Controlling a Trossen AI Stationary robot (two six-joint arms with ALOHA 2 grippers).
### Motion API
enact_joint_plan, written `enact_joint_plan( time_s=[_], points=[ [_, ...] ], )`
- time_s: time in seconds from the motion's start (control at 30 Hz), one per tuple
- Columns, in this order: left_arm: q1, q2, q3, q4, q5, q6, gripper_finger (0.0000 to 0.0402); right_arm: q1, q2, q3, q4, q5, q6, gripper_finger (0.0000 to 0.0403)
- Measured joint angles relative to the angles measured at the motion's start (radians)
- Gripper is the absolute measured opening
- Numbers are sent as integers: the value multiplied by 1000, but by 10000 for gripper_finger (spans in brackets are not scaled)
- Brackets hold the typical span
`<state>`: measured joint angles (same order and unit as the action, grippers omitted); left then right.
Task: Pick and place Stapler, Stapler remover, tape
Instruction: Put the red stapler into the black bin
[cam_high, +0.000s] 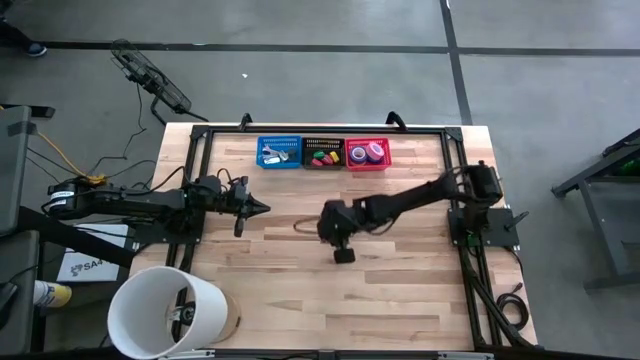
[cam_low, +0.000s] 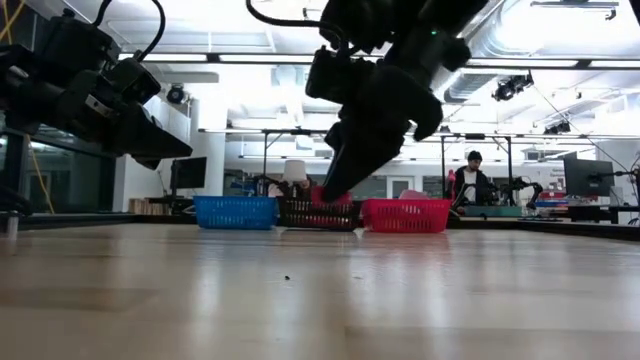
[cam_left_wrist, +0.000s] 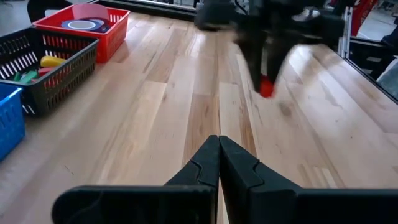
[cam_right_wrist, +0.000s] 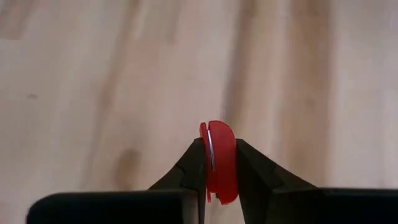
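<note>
Right gripper (cam_right_wrist: 221, 163) is clenched on a small red staple remover (cam_right_wrist: 219, 160), held clear above the table (cam_high: 400, 290) mid-board, presumably for carrying to the baskets (cam_high: 324, 153); left gripper (cam_left_wrist: 219, 163) waits empty, fingers pressed together.

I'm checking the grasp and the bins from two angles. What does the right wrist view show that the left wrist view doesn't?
Only the right wrist view shows the grip up close: the right gripper is shut on a small red object, pinched between its two fingers above bare wood.

Only the left wrist view shows the red basket with tape rolls, the black basket, a corner of the blue basket, and the shut left gripper.

Both show the wooden table and the red object in the right gripper.
</note>
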<state>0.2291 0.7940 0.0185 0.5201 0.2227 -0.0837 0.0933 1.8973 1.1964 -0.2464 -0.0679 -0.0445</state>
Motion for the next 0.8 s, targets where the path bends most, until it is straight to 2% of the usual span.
enact_joint_plan(
  time_s=[0.27, 0.5, 0.8],
  points=[
    [0, 0, 0, 0, 0, 0, 1, -168, -41, 1, -27, -2, -116, 48],
    [0, 0, 0, 0, 1, 0, 1, -314, -41, 1, -11, -15, -121, 48],
    [-12, -36, 1, -20, -12, 0, 1, -441, -74, 2, 138, -43, -110, 48]
  ],
)
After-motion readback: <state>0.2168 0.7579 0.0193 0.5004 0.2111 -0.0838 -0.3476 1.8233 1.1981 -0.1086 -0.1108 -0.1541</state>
